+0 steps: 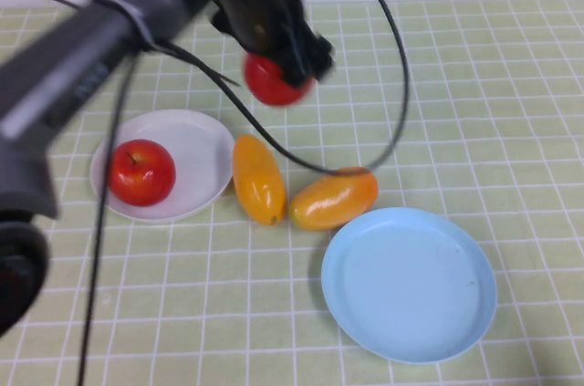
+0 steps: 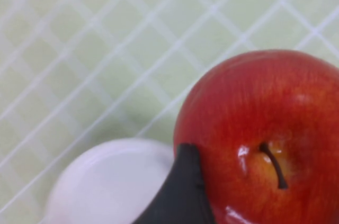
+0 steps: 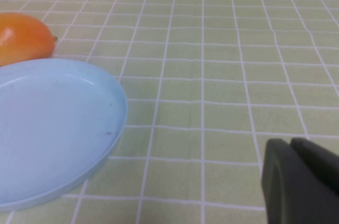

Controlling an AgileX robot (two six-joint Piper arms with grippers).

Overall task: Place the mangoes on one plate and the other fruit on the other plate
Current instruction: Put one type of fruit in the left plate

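Note:
My left gripper hangs above the table, behind the mangoes, shut on a red apple. In the left wrist view that apple takes up the lower right with its stem toward the camera, and one dark finger presses its side. Below it shows the white plate. A second apple sits on the white plate at the left. Two mangoes lie touching on the cloth between the plates. The blue plate holds nothing. My right gripper is shut, low beside the blue plate.
A green checked cloth covers the table. The left arm's black cable hangs in a loop in the air, across the right mango's back edge. One mango's end shows past the blue plate in the right wrist view.

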